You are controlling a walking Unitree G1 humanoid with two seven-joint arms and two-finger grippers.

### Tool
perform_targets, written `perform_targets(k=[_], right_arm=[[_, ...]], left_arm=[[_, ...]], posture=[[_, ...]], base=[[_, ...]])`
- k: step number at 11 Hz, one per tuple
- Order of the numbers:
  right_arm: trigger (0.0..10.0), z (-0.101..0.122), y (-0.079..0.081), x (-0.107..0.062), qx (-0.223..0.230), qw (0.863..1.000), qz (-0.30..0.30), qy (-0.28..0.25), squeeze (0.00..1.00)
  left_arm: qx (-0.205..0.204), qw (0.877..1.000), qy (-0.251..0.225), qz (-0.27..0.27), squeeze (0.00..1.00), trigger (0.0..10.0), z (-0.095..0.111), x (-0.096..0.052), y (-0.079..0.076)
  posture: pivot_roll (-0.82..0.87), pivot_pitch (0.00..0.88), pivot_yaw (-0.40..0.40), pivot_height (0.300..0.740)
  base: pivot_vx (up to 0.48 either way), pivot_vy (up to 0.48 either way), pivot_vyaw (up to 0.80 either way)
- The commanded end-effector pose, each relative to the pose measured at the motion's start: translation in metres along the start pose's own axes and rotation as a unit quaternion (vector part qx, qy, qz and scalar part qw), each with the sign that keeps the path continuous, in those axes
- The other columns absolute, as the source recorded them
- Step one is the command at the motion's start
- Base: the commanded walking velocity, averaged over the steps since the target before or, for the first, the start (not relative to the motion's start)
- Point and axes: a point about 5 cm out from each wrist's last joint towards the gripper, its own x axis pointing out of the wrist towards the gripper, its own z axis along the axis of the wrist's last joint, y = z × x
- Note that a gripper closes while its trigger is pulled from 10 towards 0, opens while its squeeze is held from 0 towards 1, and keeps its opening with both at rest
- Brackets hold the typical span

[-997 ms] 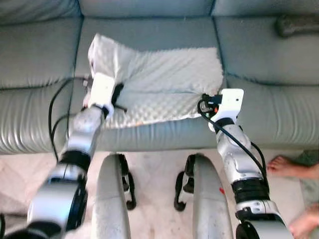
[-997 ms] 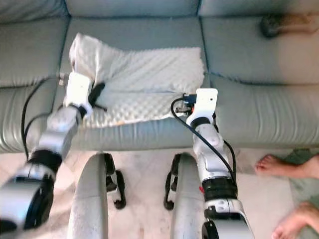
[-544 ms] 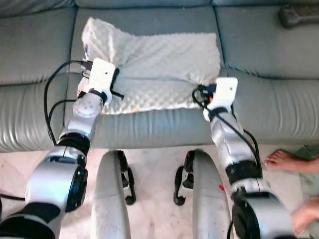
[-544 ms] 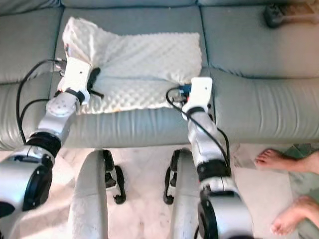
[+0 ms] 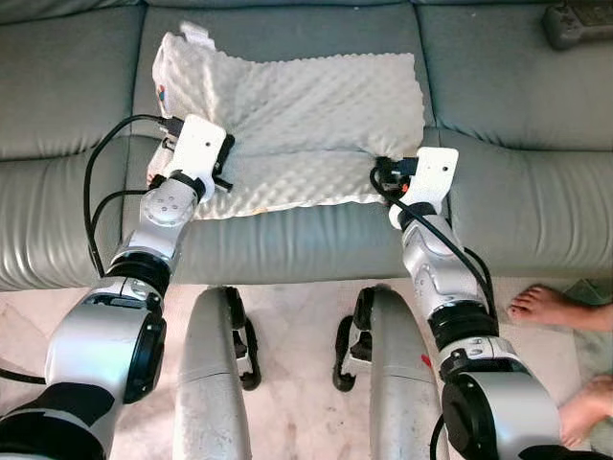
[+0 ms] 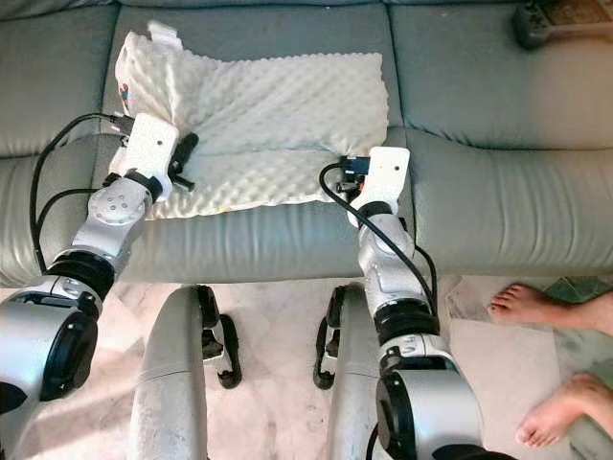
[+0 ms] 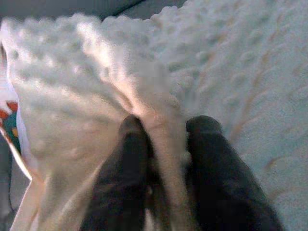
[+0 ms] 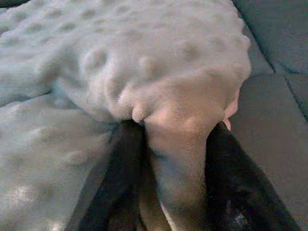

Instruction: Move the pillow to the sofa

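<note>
While the grey sofa (image 5: 287,249) spans the whole width of the head views, the white dimpled pillow (image 5: 306,115) lies flat across its middle seat cushion, its near edge reaching the front roll of the seat. The 2 silver arms reach forward from below to that near edge, 1 at each end. The left gripper (image 7: 163,139) is at the pillow's near left corner, its 2 black fingers (image 7: 122,178) closed tight on a raised fold of the fabric. The right gripper (image 8: 173,139) is at the near right corner, its fingers (image 8: 236,178) pinched round a bunched lump of the same cover. A white tag (image 5: 161,93) shows at the pillow's far left corner. On the pale tiled floor (image 5: 287,383) to the robot's right are a person's 2 bare feet (image 5: 546,307). A small dark object (image 5: 578,21), too small to tell what it is, rests on the right seat cushion, well apart from the pillow.
</note>
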Motion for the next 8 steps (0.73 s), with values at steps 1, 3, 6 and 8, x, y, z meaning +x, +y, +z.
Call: perform_targets(k=[1,3,6,8], right_arm=[[10.0,-0.016,0.007,-0.007,0.012,0.999,0.015,0.025,1.00],[10.0,-0.017,0.014,-0.005,0.016,0.999,0.024,0.023,1.00],[10.0,-0.017,0.034,-0.004,0.025,0.999,0.037,0.021,1.00],[10.0,-0.021,0.033,-0.006,0.021,0.999,0.038,0.023,1.00]], left_arm=[[0.023,1.000,0.011,-0.011,1.00,10.0,-0.006,-0.002,-0.006],[0.046,0.999,0.003,-0.015,1.00,10.0,-0.002,0.000,-0.007],[0.070,0.998,0.002,-0.009,1.00,10.0,0.000,0.002,-0.006],[0.078,0.997,0.004,0.010,1.00,10.0,-0.002,0.001,-0.006]], posture=[[-0.05,0.501,-0.006,0.615],[-0.06,0.498,-0.014,0.615],[-0.06,0.480,-0.013,0.615],[-0.06,0.458,-0.010,0.615]], base=[[0.000,0.000,0.00],[0.000,0.000,0.00],[0.000,0.000,0.00],[0.000,0.000,0.00]])
